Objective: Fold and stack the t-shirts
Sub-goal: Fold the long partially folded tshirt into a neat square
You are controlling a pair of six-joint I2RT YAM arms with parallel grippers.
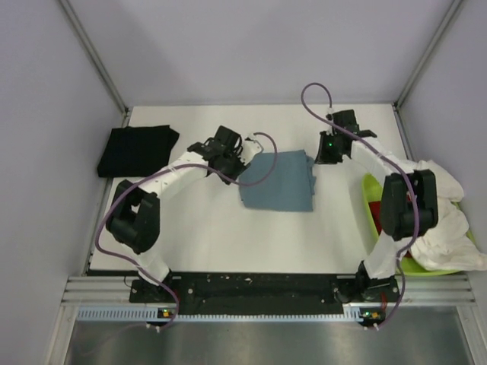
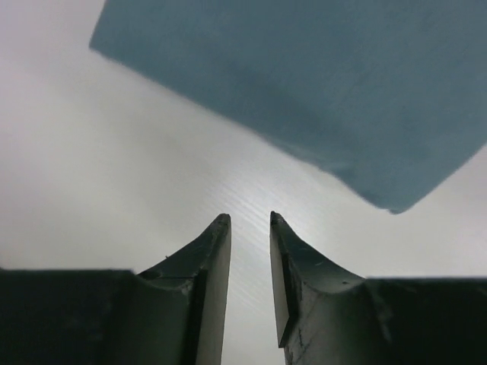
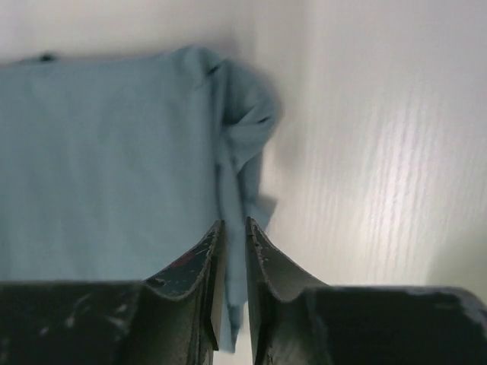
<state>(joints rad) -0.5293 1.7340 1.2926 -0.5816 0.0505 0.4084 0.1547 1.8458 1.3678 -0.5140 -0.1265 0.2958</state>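
Observation:
A slate-blue t-shirt [image 1: 278, 181] lies folded in the middle of the white table; it also shows in the left wrist view [image 2: 304, 84] and the right wrist view [image 3: 106, 160]. My left gripper [image 1: 243, 163] [image 2: 247, 218] is open and empty, just off the shirt's left edge. My right gripper [image 1: 320, 158] [image 3: 232, 223] is at the shirt's far right corner, nearly shut and empty. A black t-shirt [image 1: 137, 150] lies folded at the far left. White t-shirts [image 1: 445, 220] and a red one [image 1: 377, 211] lie in the bin.
The lime-green bin [image 1: 367, 192] stands at the right edge, beside my right arm, with white cloth spilling over its rim. Grey walls enclose the table on three sides. Purple cables loop off both arms.

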